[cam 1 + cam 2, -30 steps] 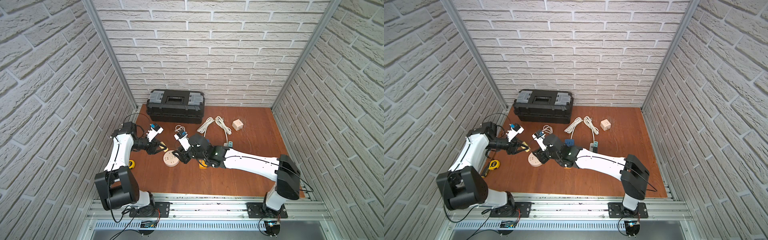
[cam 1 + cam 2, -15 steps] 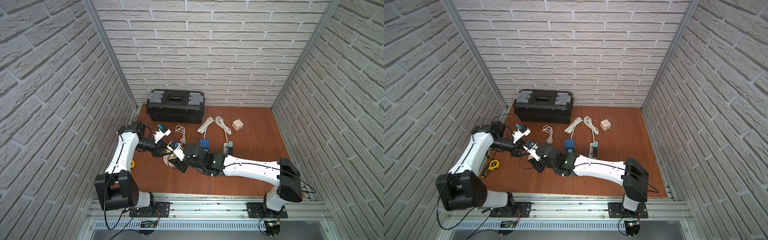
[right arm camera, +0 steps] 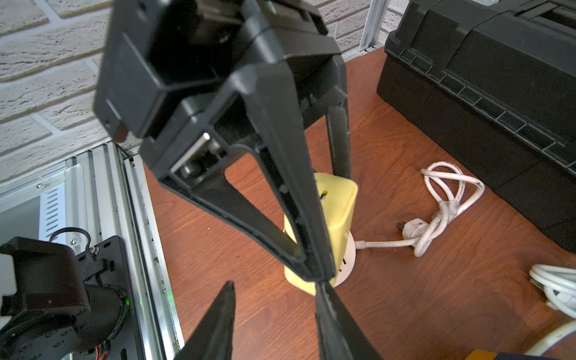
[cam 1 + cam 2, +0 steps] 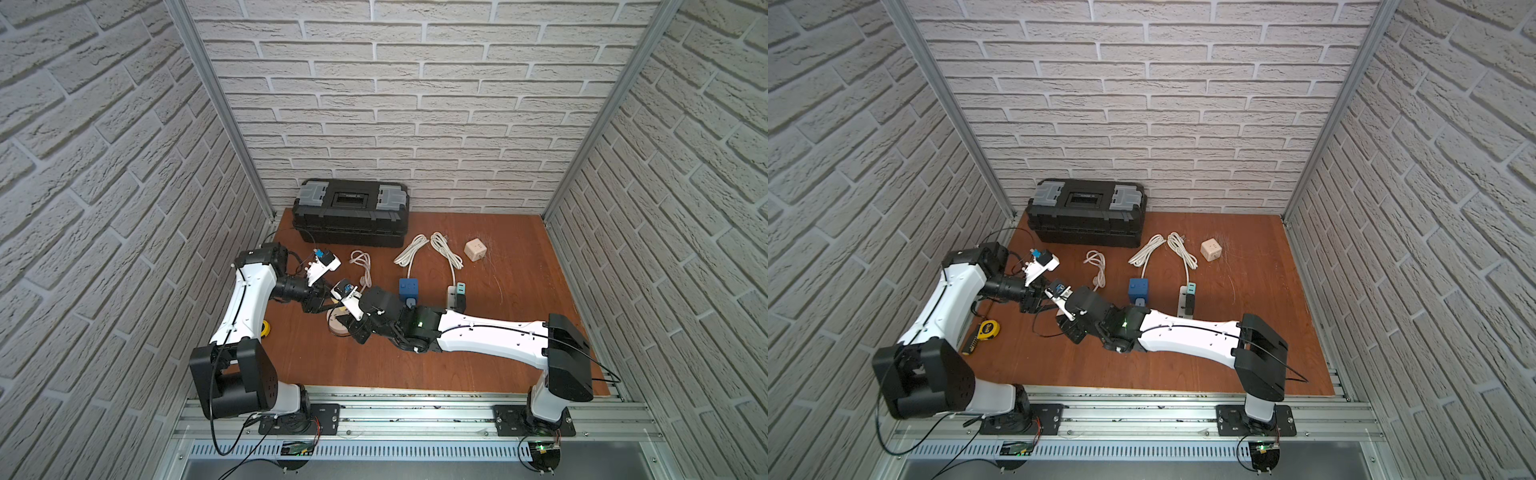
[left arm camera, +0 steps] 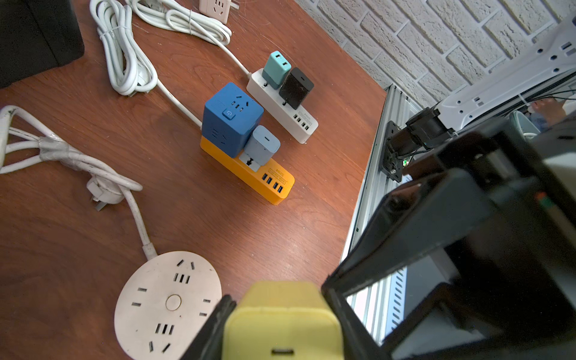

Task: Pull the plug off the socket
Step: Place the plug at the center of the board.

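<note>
Two arms meet at one spot on the left arm's side of the table [image 5: 218,224], and we think each has its own job. Our left gripper [image 5: 282,336] pinches the yellow plug [image 3: 338,212]. Its black fingers [image 5: 347,319] press on two opposite sides, which gives a firm hold for a straight pull. The plug is in the air, well above the round socket [image 5: 162,299] and leaning a little. Its pins are out of the holes, so we count the pull as done. Our right gripper [image 3: 276,290] is up beside the plug, with its fingers [image 3: 218,327] spread and nothing between them. One fingertip comes close to the plug, but we cannot tell if it presses there. We guess it is there to take the plug from the left gripper, because its open fingers are so near the plug. The white cord [image 3: 448,206] lies loose.
</note>
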Action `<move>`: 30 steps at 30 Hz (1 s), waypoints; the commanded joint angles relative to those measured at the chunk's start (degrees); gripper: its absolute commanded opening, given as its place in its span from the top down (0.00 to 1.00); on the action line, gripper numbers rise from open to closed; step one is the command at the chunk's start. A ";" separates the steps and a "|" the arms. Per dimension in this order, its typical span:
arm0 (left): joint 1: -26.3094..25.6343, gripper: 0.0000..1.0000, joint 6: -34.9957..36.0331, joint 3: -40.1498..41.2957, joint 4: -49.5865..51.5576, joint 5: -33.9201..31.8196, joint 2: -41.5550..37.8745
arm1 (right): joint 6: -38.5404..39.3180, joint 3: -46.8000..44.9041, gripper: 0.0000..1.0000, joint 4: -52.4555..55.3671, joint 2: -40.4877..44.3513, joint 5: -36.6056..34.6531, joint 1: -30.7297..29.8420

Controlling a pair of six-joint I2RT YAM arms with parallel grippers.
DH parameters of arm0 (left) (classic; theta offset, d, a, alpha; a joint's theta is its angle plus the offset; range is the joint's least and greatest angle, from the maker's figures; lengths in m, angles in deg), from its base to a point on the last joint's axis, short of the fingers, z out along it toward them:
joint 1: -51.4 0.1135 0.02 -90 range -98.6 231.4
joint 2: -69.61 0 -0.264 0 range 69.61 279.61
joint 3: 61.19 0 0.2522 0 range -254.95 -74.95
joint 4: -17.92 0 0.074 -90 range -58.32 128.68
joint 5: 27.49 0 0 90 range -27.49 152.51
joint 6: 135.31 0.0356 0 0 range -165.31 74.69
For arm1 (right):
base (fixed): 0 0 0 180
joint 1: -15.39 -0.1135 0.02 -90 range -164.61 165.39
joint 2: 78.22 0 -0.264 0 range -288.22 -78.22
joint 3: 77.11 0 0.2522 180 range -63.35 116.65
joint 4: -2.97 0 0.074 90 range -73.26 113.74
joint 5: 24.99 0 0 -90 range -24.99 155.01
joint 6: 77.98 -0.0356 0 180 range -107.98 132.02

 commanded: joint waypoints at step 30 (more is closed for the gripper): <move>-0.72 0.78 2.50 -0.79 10.13 8.13 0.66 | -0.70 -2.00 0.97 -7.92 0.33 -8.26 0.45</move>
